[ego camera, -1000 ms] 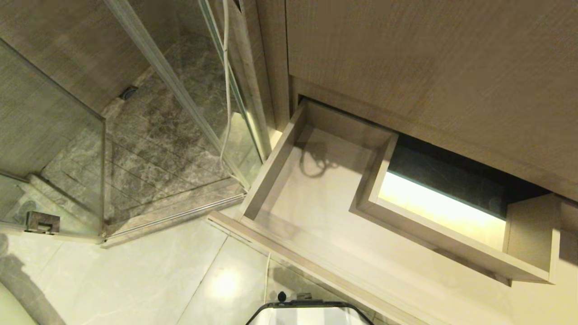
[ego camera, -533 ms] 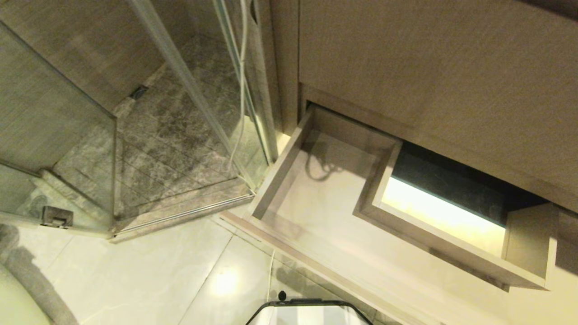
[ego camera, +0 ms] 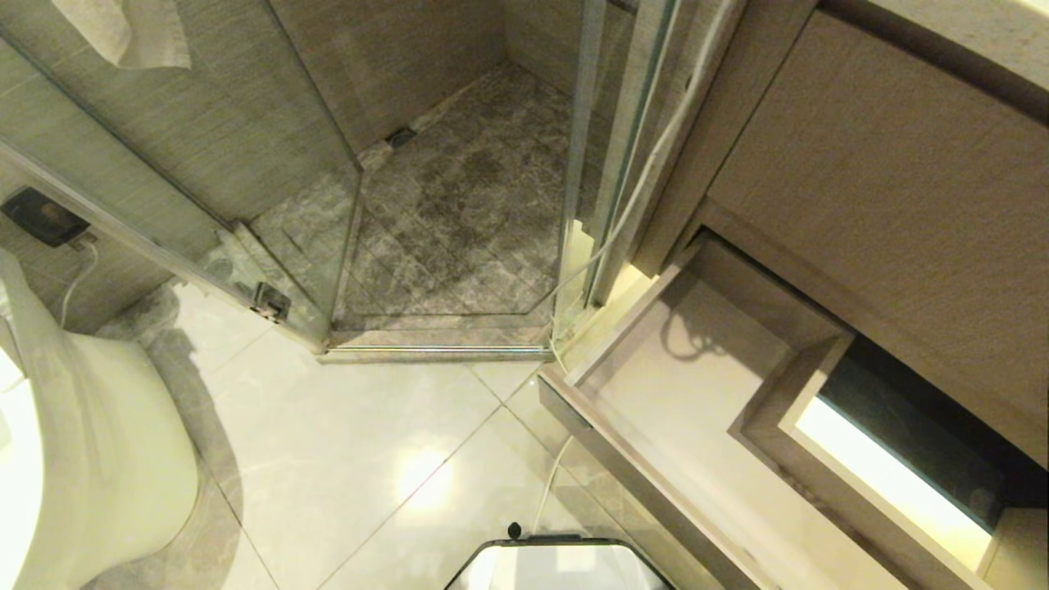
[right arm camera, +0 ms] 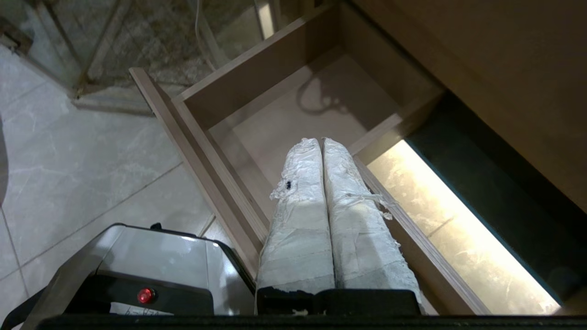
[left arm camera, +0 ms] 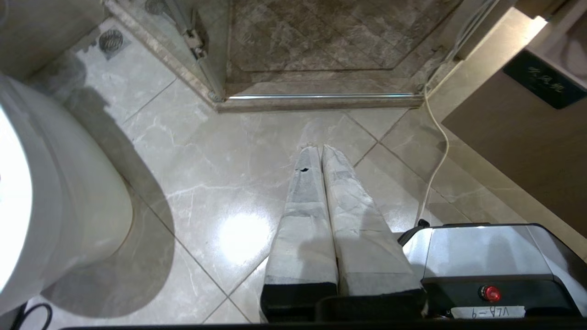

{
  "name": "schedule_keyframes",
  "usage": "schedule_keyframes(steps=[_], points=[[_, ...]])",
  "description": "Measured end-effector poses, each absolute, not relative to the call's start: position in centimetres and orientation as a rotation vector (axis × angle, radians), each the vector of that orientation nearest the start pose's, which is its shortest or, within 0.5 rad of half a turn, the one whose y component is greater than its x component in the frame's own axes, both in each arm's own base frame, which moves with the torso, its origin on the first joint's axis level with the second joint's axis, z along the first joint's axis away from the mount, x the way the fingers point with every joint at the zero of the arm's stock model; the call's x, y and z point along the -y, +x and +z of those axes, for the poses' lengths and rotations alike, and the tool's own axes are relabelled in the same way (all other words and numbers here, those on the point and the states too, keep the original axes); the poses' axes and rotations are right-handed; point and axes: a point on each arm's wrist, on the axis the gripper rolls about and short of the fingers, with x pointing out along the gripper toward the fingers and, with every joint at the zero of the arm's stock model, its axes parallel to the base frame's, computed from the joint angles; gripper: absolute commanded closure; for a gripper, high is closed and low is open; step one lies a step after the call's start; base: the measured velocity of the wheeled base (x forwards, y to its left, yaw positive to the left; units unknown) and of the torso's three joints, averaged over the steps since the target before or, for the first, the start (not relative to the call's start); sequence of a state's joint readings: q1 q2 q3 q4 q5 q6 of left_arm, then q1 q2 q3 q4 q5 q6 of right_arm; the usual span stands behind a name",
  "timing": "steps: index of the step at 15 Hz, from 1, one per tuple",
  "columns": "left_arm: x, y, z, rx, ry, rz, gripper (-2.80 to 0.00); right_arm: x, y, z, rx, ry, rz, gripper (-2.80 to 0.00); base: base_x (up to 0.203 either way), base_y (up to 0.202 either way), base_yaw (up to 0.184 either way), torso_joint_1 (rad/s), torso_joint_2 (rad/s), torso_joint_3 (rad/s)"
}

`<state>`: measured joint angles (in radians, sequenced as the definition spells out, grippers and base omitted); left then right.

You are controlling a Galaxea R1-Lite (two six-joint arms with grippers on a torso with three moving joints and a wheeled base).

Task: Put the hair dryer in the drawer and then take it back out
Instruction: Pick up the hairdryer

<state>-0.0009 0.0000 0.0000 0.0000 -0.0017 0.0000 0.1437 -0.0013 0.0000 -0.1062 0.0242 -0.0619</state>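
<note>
The hair dryer is out of view. The drawer [ego camera: 697, 393] stands pulled open at the right of the head view, light wood-grain, and its pale floor carries only a looped shadow. My right gripper [right arm camera: 321, 140] is shut and holds nothing; its taped fingers hang over the drawer's [right arm camera: 257, 78] front part, beside the boxed cut-out [right arm camera: 403, 123]. My left gripper [left arm camera: 319, 147] is shut and holds nothing too, hanging over the floor tiles in front of the shower threshold. Neither arm shows in the head view.
A glass shower enclosure [ego camera: 459, 221] fills the middle, with a toilet [ego camera: 82, 442] at the left. A white cable [ego camera: 647, 172] hangs down the cabinet's side to the floor. The tall wood-grain panel [ego camera: 885, 205] rises above the drawer. My base [ego camera: 557, 565] is at the bottom edge.
The whole head view has shifted: the drawer now sits further right and lower, and the toilet and more of the shower have come into view. Nothing in the scene itself has moved.
</note>
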Motion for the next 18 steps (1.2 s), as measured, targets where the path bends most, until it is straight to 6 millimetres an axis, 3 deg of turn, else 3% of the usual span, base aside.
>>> schedule_keyframes(steps=[9,15,18], points=[[0.0,-2.28,7.54,-0.001,0.0,-0.003,0.0,0.28,-2.33,8.64,0.113,-0.051,0.164,0.0,0.0,0.0,0.0,0.019,-0.01,-0.003],[0.0,-2.28,7.55,0.0,0.0,-0.003,0.0,0.28,-2.33,8.64,0.112,-0.046,0.164,0.0,0.003,0.008,-0.133,0.006,0.0,0.0],[0.0,-2.28,7.55,0.0,0.0,-0.003,0.0,0.28,-2.33,8.63,0.113,-0.05,0.166,0.0,0.0,0.0,-0.033,-0.001,0.0,0.002]])
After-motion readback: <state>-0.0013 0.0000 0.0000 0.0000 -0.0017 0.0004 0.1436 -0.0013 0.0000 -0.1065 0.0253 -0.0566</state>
